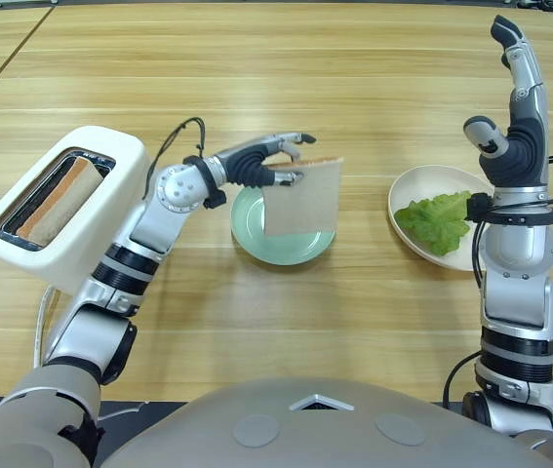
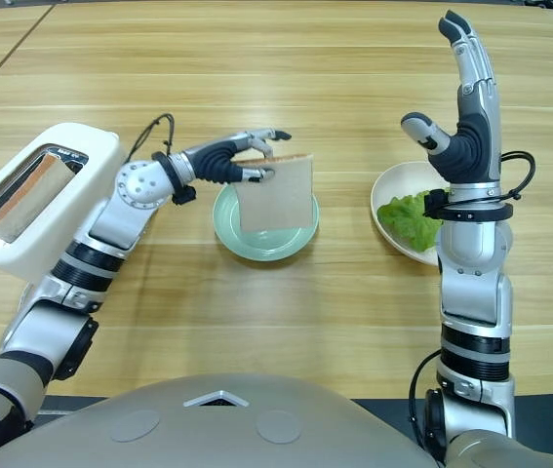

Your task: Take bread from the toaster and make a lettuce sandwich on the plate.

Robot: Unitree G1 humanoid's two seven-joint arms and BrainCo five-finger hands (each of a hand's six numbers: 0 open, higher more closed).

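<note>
Left hand (image 1: 266,161): pinches bread (image 1: 303,198) by its upper left corner, hanging over the green plate (image 1: 286,252).
Right hand (image 1: 510,117): raised upright, fingers straight, empty, beside the lettuce (image 1: 437,219) bowl (image 1: 422,180).
Toaster (image 1: 100,210): left, one slice (image 1: 57,200) inside.

A light wooden surface (image 1: 256,88) spans the view, its grain running left to right in long planks. A thin dark seam (image 1: 3,63) crosses its far left corner on a slant, setting off another panel of the same wood. Below the near edge lies a dark strip (image 2: 383,405), with too little of it visible to identify.
</note>
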